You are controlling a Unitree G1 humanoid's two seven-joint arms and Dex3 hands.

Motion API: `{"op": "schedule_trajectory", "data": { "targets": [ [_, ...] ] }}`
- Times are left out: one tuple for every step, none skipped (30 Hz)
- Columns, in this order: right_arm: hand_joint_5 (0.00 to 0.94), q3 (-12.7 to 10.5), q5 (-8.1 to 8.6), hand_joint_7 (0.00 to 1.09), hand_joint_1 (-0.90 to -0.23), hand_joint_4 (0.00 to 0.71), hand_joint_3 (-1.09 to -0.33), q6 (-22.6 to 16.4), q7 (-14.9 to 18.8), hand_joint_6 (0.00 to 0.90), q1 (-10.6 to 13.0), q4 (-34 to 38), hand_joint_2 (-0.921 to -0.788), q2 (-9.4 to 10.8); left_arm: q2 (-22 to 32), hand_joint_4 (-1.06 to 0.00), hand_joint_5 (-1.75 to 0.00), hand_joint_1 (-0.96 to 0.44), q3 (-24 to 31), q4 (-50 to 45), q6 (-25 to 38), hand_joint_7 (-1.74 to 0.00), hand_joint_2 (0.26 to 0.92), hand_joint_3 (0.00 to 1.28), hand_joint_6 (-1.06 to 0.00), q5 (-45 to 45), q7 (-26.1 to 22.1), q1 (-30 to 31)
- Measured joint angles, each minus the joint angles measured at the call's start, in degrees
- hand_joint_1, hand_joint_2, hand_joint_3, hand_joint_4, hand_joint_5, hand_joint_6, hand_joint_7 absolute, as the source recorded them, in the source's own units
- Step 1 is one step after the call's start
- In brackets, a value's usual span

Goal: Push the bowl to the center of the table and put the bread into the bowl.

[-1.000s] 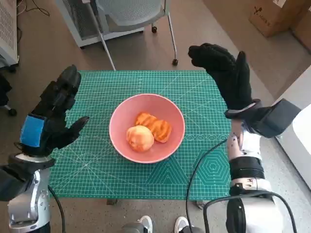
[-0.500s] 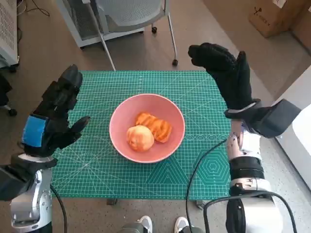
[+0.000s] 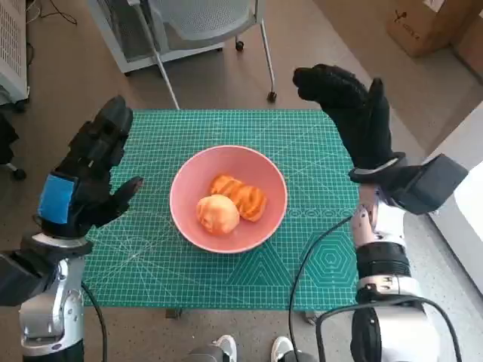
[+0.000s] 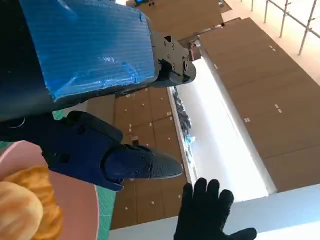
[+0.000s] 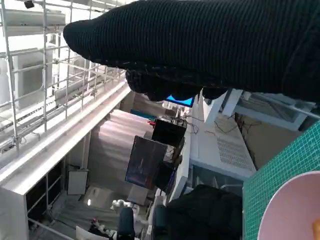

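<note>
- Bowl [image 3: 229,198], pink, sits near the middle of the green cutting mat [image 3: 317,151] that covers the table; it touches neither hand.
- Bread [image 3: 239,194] lies inside the bowl beside a rounder, peach-like piece [image 3: 218,214]; the two touch (which piece the task means I cannot fully tell, but both are in the bowl).
- Left hand [image 3: 84,178] is raised over the mat's left edge, fingers spread apart, nothing in them; the left wrist view confirms black fingers [image 4: 135,162] clear of the bowl rim.
- Right hand [image 3: 351,113] is raised above the mat's far right corner, gloved fingers loosely extended, holding nothing.
- Judgement: both parts of the task look done; the step in hand is the retreat.
- To do it well: draw each hand outward and up, away from the bowl, so that no finger brushes the rim and slides it off centre.
- Keep the left thumb high while passing the mat's left edge; it is the part nearest the bowl.
- Risk: a sideways swing of the right forearm, with its cable [image 3: 317,249] trailing over the mat's near right corner, could drag the mat.
</note>
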Motion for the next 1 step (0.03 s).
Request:
{"op": "schedule_trajectory", "data": {
  "targets": [
    [0.0,0.0,-0.01,0.0,-0.674,0.216,-0.658,0.0,0.0,0.345,0.0,0.1,-0.921,0.0,0.0,-0.11,-0.01,-0.61,0.0,0.3,0.0,0.0,0.921,0.27,-0.26,0.0,0.0,-0.3]
  ]
}}
